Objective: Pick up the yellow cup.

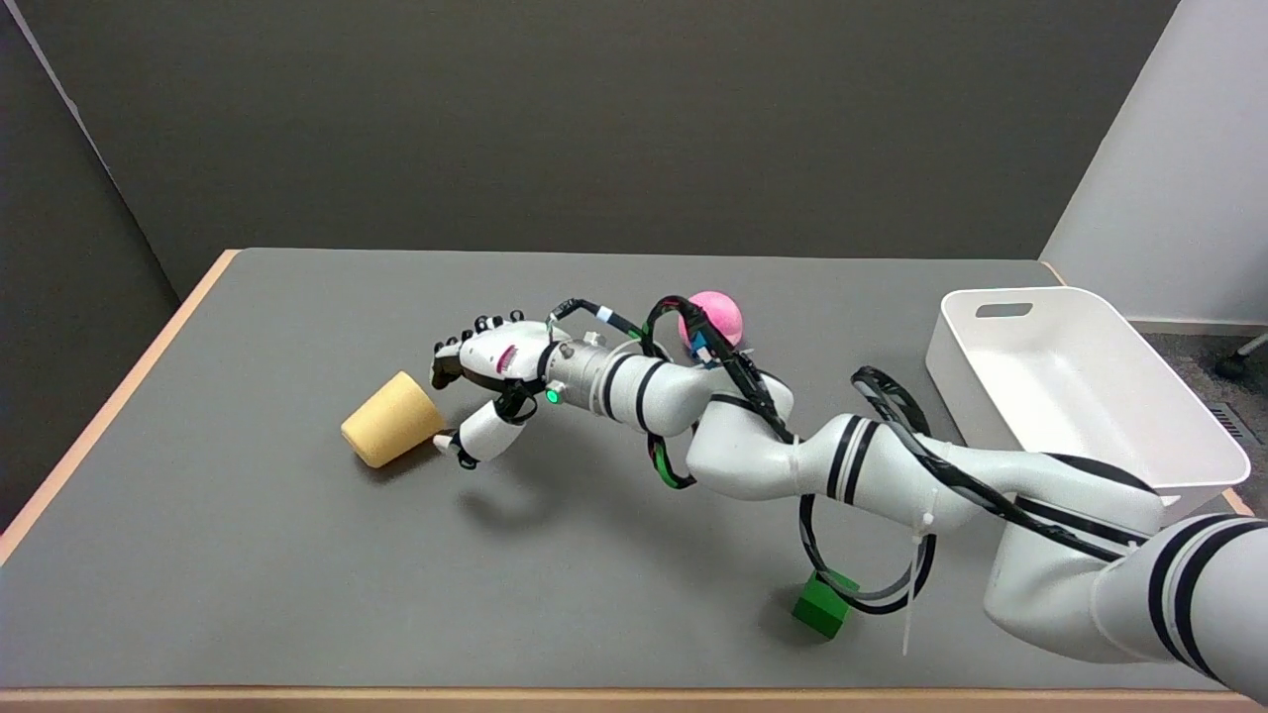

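Note:
The yellow cup [390, 419] lies on its side on the grey table [248, 555], left of centre, its narrower end toward the lower left. My right hand [480, 381] hovers just to the right of the cup's wide end. Its fingers [485, 327] are spread above and its thumb [474, 436] sits below, with the thumb tip close to or touching the cup. Nothing is gripped. The white arm [842, 460] reaches in from the lower right.
A pink ball [715, 315] sits behind the forearm, partly hidden by cables. A green cube [824, 602] lies near the front under a cable loop. A white bin [1080, 386] stands at the right edge.

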`<state>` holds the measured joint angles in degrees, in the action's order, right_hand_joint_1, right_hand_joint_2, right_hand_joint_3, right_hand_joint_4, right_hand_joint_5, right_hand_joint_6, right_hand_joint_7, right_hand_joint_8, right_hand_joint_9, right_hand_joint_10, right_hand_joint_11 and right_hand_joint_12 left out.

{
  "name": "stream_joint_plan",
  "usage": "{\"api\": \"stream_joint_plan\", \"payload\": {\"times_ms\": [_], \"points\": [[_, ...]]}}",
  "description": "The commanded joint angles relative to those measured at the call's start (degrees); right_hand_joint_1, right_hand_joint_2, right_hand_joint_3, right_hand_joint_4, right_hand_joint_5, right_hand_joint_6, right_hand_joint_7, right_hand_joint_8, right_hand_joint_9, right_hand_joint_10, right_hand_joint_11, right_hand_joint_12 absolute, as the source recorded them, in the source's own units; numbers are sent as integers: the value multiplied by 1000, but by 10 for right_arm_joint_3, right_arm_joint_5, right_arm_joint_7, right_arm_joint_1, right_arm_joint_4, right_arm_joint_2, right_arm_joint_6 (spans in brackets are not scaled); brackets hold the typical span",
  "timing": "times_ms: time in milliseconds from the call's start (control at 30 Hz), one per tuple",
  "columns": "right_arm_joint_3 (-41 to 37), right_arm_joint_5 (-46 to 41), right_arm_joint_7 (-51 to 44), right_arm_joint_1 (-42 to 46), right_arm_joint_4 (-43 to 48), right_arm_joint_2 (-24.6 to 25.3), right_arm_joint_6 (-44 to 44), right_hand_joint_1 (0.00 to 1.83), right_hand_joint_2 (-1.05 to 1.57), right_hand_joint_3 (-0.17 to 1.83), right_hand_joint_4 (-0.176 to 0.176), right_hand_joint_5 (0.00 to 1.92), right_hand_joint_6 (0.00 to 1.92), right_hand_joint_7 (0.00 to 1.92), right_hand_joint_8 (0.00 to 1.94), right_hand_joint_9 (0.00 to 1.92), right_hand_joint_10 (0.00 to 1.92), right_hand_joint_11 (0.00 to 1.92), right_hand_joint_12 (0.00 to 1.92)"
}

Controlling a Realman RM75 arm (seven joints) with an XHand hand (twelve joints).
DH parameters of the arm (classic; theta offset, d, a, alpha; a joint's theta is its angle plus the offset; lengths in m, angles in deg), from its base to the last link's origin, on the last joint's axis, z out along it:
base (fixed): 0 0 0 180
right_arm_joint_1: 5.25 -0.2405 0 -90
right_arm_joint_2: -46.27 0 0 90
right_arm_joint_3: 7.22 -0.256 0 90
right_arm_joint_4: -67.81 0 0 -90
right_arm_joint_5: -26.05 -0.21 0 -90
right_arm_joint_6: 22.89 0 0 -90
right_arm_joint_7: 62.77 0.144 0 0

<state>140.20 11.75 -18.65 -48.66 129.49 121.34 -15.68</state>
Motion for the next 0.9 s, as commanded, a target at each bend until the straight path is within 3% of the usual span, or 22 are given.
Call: {"api": "stream_joint_plan", "payload": {"times_ms": [33,600,900], "points": [[-3,-2,2,12,-35,23,-14,480,711,821,-138,332,661,357,463,233,860,0,1168],[-3,-3,4,4,-59,34,-14,467,704,839,-128,420,895,390,505,246,858,1,1180],[-5,-3,4,4,-64,35,-14,426,703,915,-90,504,1056,423,554,269,833,31,1110]]}}
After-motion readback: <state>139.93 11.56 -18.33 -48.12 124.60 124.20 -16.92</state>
